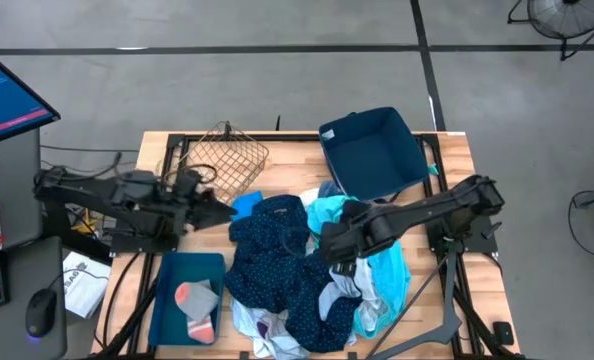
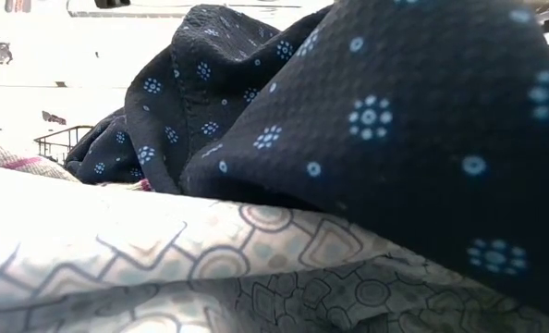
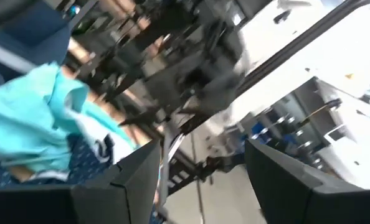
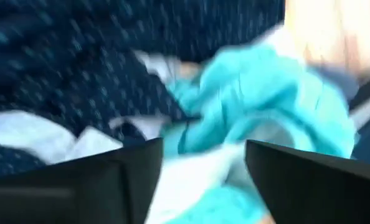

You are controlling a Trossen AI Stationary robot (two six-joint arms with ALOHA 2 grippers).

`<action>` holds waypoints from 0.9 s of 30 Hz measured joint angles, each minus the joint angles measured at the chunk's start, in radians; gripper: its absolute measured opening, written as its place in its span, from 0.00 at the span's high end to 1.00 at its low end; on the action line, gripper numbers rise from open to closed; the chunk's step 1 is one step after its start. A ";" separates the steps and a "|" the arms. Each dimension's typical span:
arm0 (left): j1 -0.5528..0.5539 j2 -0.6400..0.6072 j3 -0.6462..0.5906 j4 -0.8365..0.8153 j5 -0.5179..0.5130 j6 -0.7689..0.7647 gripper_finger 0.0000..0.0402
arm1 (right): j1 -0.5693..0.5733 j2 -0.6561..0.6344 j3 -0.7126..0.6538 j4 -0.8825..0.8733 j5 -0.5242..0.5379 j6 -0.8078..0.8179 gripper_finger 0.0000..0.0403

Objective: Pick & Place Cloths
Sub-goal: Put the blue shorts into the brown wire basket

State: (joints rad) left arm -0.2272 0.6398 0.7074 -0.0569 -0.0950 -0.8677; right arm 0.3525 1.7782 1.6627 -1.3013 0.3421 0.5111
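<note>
Hovering over the cloths (image 1: pixel 292 270) heaped mid-surface, the right end effector (image 1: pixel 335 250) has its fingers spread apart above turquoise fabric (image 4: pixel 260 99). Left end effector (image 1: pixel 220 208), also released, moves beside the wire basket (image 1: pixel 227 160).

Wire basket (image 1: pixel 229 158) on wooden worktop (image 1: pixel 452 165), far left. Navy fabric bin (image 1: pixel 375 152) tilted at far right. Teal flat tray (image 1: pixel 175 285) near-left. Monitor (image 1: pixel 7 95), mouse (image 1: pixel 39 312) off worktop.
</note>
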 joint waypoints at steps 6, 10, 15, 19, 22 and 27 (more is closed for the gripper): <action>-0.001 -0.075 0.000 0.004 -0.007 0.012 0.46 | 0.039 -0.008 -0.072 -0.107 -0.053 0.382 0.27; -0.001 -0.087 0.000 0.008 -0.010 0.032 0.46 | 0.063 -0.067 -0.197 -0.039 -0.166 0.558 0.26; -0.001 -0.080 0.000 0.006 -0.010 0.052 0.46 | 0.096 -0.147 -0.391 0.113 -0.230 0.713 0.26; -0.001 -0.072 0.000 0.007 -0.010 0.052 0.46 | 0.101 -0.199 -0.539 0.286 -0.237 0.764 0.26; -0.001 -0.069 0.000 0.010 -0.010 0.051 0.46 | 0.101 -0.208 -0.628 0.354 -0.235 0.792 0.26; -0.001 -0.068 0.000 0.013 -0.039 0.050 0.46 | 0.101 -0.180 -0.730 0.414 -0.235 0.818 0.27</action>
State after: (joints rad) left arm -0.2287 0.5720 0.7074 -0.0436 -0.1341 -0.8180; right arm 0.4534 1.5987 0.9326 -0.8869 0.1070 1.3293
